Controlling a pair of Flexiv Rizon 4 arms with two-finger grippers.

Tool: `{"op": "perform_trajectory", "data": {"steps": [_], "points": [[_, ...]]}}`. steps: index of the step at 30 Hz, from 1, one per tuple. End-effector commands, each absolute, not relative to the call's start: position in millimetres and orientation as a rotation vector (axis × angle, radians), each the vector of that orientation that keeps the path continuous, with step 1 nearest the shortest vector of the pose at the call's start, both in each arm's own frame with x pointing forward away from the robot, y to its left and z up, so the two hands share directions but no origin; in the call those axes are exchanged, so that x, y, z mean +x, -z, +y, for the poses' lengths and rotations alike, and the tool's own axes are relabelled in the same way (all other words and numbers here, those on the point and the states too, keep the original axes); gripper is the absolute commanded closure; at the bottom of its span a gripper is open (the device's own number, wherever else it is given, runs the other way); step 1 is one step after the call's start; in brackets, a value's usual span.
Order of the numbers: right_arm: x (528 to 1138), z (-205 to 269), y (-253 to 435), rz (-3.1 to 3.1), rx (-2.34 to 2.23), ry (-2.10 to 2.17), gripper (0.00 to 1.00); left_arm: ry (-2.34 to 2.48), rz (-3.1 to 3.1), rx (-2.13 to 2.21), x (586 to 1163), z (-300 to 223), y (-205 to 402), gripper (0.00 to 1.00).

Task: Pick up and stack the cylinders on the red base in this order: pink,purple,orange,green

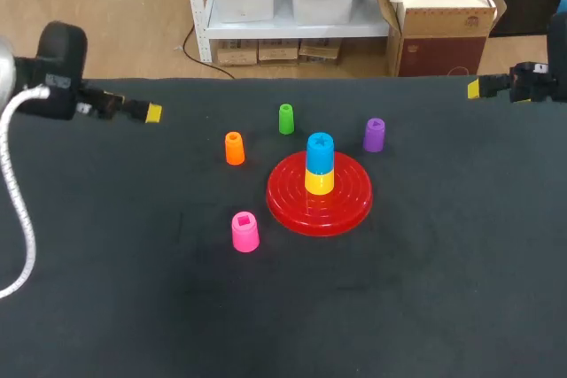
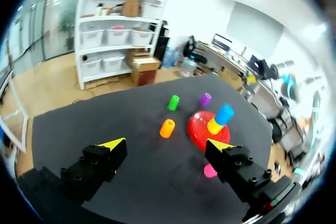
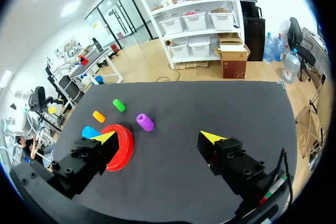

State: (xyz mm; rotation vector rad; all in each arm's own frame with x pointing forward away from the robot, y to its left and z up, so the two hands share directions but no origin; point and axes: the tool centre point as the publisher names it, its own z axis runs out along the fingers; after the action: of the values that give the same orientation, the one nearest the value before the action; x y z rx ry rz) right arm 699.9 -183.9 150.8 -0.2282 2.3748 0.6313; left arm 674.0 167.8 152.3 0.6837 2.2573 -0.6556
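The red base (image 1: 341,205) lies at the table's middle with a yellow cylinder (image 1: 319,181) and a blue one (image 1: 320,148) stacked on its peg. The pink cylinder (image 1: 245,231) stands in front of the base to its left. Behind the base, the orange (image 1: 234,148), green (image 1: 285,119) and purple (image 1: 374,135) cylinders stand upright. My left gripper (image 1: 152,113) hovers at the far left edge, open and empty (image 2: 167,144). My right gripper (image 1: 475,88) is at the far right edge, also open and empty (image 3: 158,137). The pink cylinder (image 2: 209,170) is partly hidden behind a left finger.
A black cloth covers the table (image 1: 443,289). A white cable (image 1: 18,210) from my left arm hangs over the table's left side. The table's back edge (image 1: 354,79) runs just behind the green cylinder.
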Motion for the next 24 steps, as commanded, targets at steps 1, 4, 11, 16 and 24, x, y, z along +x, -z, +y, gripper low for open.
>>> {"op": "perform_trajectory", "data": {"steps": [1, 4, 11, 16, 24], "points": [[700, -184, -150, 2.374, -0.229, -0.633, 0.00, 1.030, 1.550, 1.538, 655, 183, -148, 0.00], [700, -184, -150, 2.374, -0.229, -0.633, 0.00, 0.986, 1.461, 1.678, 652, 183, -138, 0.00], [700, -184, -150, 2.374, -0.229, -0.633, 0.00, 0.953, 1.397, 1.731, 648, 181, -129, 0.00], [700, -184, -150, 2.374, -0.229, -0.633, 0.00, 0.920, 1.437, 1.721, 653, 182, -119, 0.00], [700, -184, -150, 2.374, -0.229, -0.633, 0.00, 0.748, 1.565, 1.628, 678, 180, -102, 0.00]]}}
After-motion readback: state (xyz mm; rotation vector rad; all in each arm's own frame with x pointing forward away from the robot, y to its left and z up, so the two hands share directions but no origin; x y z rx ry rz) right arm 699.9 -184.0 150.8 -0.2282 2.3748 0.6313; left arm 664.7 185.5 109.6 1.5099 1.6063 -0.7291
